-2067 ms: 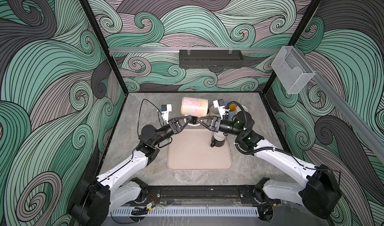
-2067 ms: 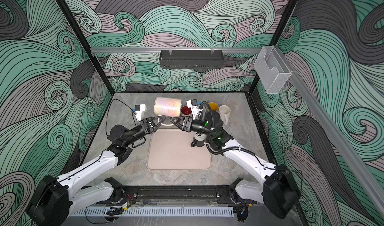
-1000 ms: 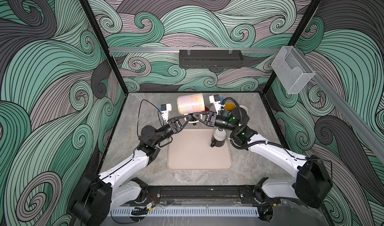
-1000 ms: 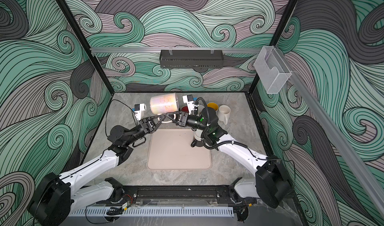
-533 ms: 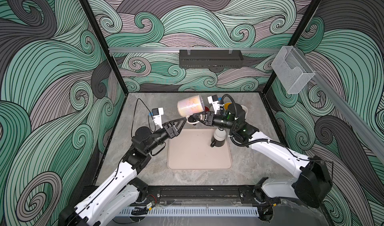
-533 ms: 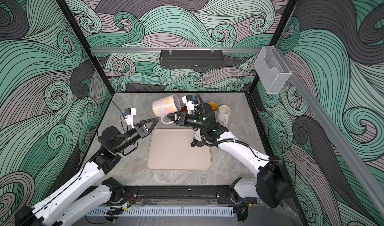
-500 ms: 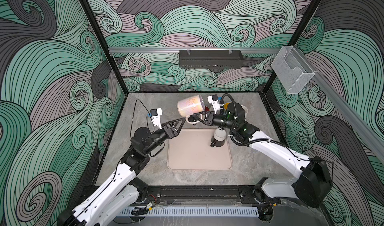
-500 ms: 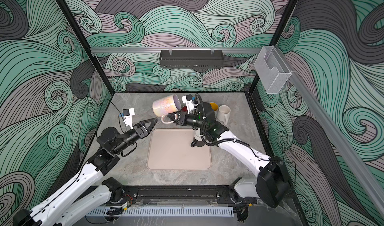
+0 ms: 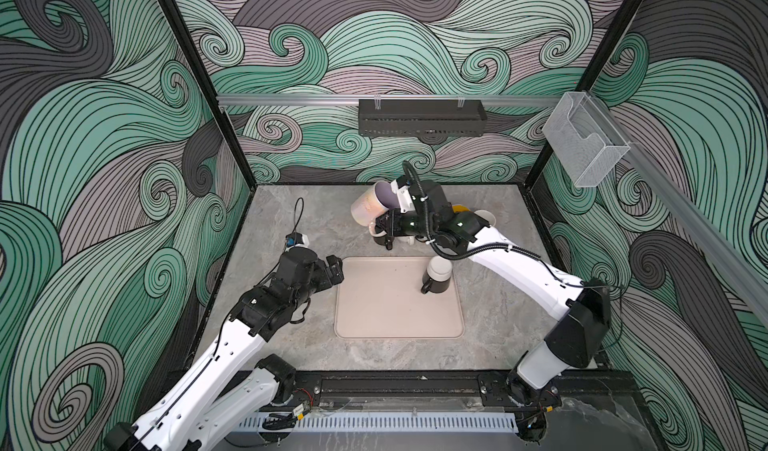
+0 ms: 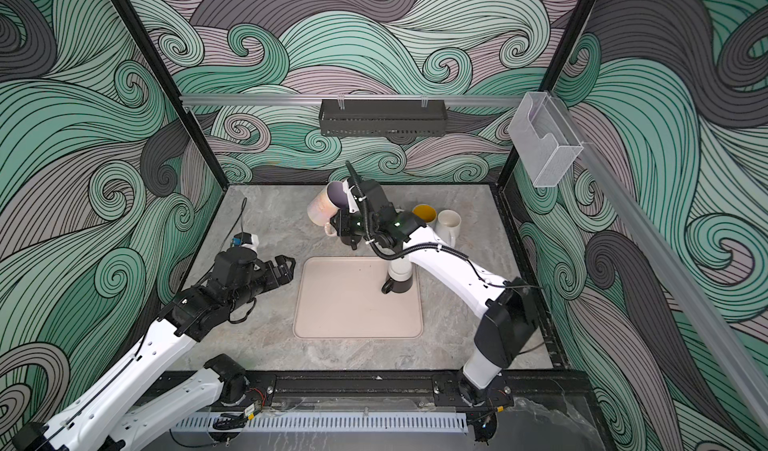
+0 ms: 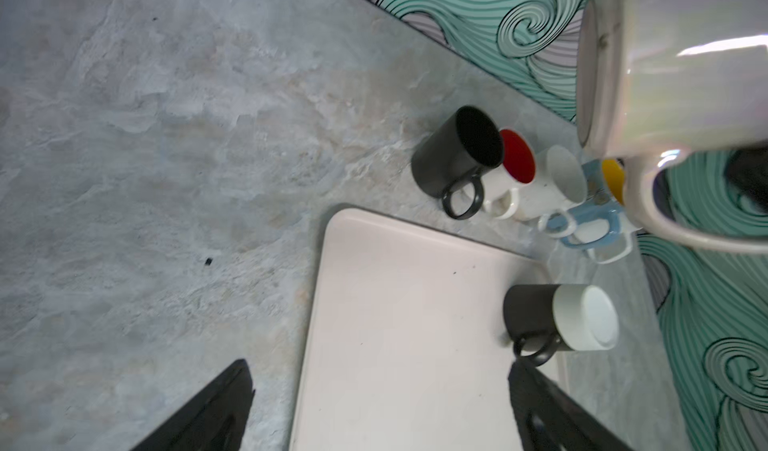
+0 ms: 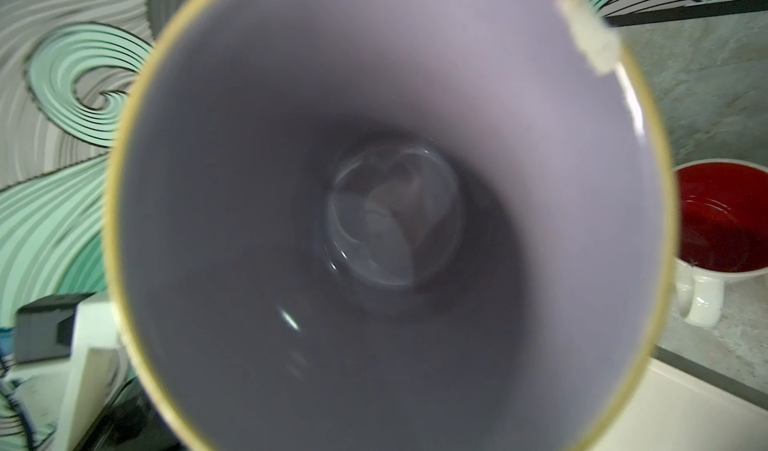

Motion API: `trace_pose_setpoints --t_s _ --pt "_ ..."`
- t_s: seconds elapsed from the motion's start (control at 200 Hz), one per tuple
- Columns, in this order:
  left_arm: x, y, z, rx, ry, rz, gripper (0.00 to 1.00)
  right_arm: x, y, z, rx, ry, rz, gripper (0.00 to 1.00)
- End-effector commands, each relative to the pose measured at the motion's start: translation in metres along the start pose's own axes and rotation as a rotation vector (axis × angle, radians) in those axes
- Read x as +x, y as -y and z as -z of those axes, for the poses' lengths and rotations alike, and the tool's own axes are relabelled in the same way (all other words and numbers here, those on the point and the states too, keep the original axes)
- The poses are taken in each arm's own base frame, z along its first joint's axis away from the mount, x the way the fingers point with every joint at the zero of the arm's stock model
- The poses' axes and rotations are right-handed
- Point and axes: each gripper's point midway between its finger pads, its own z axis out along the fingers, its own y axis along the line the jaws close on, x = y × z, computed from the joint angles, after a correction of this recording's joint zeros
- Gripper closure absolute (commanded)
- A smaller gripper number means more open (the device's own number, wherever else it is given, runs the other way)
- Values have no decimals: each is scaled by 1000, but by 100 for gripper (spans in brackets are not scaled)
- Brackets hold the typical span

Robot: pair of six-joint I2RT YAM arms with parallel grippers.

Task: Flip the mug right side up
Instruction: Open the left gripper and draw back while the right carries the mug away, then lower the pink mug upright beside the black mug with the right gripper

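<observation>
Both top views, bimanual cell. The mug [image 9: 368, 210] [image 10: 322, 210], pearly outside and lavender inside, hangs clear of the table [image 9: 291, 220], between 11 and 12 o'clock from the tray [image 9: 386, 303] [image 10: 345, 303]. It is tilted, neither upright nor inverted: its mouth faces up and toward 1 o'clock, its base toward 7 o'clock. The right gripper [image 9: 380, 231] [image 10: 332, 226] is clamped on the mug's handle, which lies on the mug's 6 o'clock side. The right wrist view looks straight into the mug [image 12: 374, 220], whose inside holds nothing.

The left gripper [image 9: 336, 272] [image 10: 286, 271] hovers at 9 o'clock from the tray, its jaws spread wide with nothing between them. In the left wrist view the two fingers [image 11: 216, 403] frame the tray [image 11: 395, 303], and the mug [image 11: 673, 75] fills one corner.

A black-white mug [image 9: 437, 276] [image 10: 400, 278] [image 11: 561, 324] stands upside down on the tray at its 2 o'clock corner. A row of upright mugs [image 11: 519, 170] stands on the table at about 1 o'clock from the tray, partly hidden by the right arm in the top views.
</observation>
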Motion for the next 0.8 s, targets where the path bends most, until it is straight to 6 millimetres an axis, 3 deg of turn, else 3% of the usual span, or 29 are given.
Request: trace_pose_setpoints --t_s 0.0,0.15,0.365,0.795 --pt "23 -23 4 -84 -65 -57 4 -35 0 3 113 101 99 100" --pt "39 -33 5 -122 -107 -50 4 -35 3 -29 166 68 126 100" --pt "52 -31 2 -86 -125 -24 4 -32 3 -74 205 37 131 100" --pt "52 -17 -2 -9 -111 -23 5 -26 21 -129 402 9 178 100"
